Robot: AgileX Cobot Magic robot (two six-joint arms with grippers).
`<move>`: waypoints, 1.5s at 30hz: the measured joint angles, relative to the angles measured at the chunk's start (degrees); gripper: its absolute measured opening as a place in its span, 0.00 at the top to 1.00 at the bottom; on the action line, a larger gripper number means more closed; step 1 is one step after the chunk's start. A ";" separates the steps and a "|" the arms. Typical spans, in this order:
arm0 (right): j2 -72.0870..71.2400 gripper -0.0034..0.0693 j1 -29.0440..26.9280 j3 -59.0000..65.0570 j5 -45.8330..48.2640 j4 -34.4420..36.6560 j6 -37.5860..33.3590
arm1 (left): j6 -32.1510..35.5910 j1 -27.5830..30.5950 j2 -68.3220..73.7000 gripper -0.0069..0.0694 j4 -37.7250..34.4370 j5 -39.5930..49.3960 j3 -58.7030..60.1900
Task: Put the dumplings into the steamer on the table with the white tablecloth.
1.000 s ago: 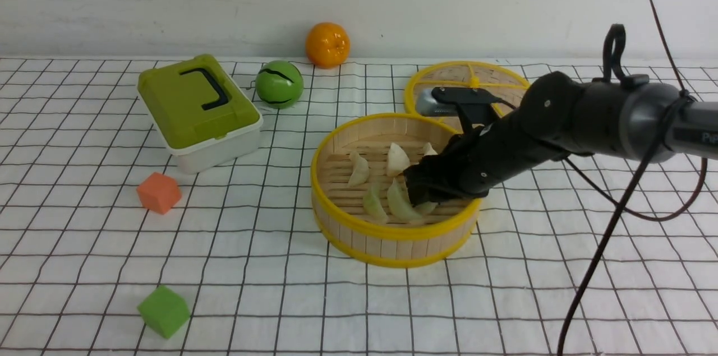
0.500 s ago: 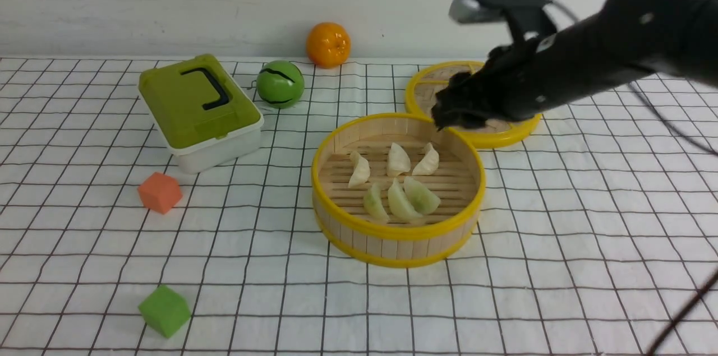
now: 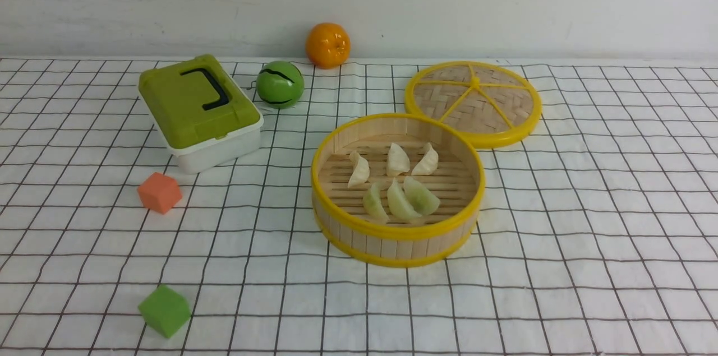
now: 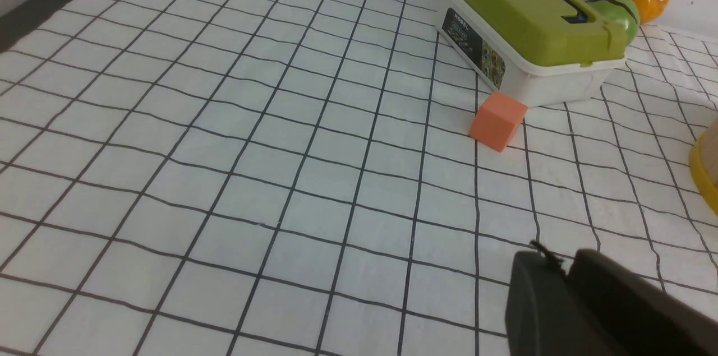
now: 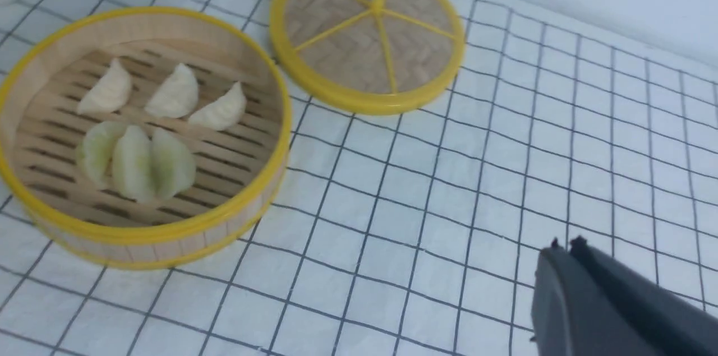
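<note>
Tablecloth (image 3: 589,221): lid (image 3: 474,102) apparently touches steamer (image 3: 395,232); box (image 3: 199,109) apart.

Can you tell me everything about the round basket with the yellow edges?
The steamer is a round, shallow basket with a wall of pale wooden strips, yellow top and bottom rims and a slatted floor. It sits open and upright on the white tablecloth. Six dumplings lie inside, three cream behind three greenish. Its lid lies close behind.

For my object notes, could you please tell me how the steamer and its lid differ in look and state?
The steamer is a walled basket with a slatted floor, while the lid is a flat woven disc with yellow spokes. The steamer holds six dumplings; the lid lies bare on the white tablecloth behind it, to the right. Both are round, bamboo-coloured and yellow-rimmed.
</note>
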 joint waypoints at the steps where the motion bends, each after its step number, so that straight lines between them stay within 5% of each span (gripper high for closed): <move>1: -4.54 0.98 0.00 6.64 -3.83 -1.22 1.82 | 0.00 0.00 0.00 0.81 0.00 0.00 0.00; 8: -24.22 0.98 0.00 31.07 -18.59 -2.63 6.79 | 0.00 0.00 0.00 0.80 0.00 0.00 0.00; 18: -38.98 0.97 0.00 53.93 -20.26 -2.95 7.66 | 0.00 0.00 0.00 0.79 0.00 0.00 0.00; 27: -40.32 0.96 -0.26 59.15 -23.74 -3.19 7.66 | 0.00 0.00 0.00 0.79 0.00 0.00 0.00; 33: -45.94 0.96 -7.00 60.47 -33.40 2.11 7.50 | 0.00 0.00 0.00 0.78 0.00 0.05 0.00; 38: -52.12 0.95 -15.43 60.53 -33.93 9.32 -0.27 | 0.00 0.00 0.00 0.77 0.00 0.05 0.00; 45: -53.13 0.94 -17.84 60.53 -27.87 14.34 -11.71 | 0.00 0.00 0.00 0.76 0.00 0.09 0.00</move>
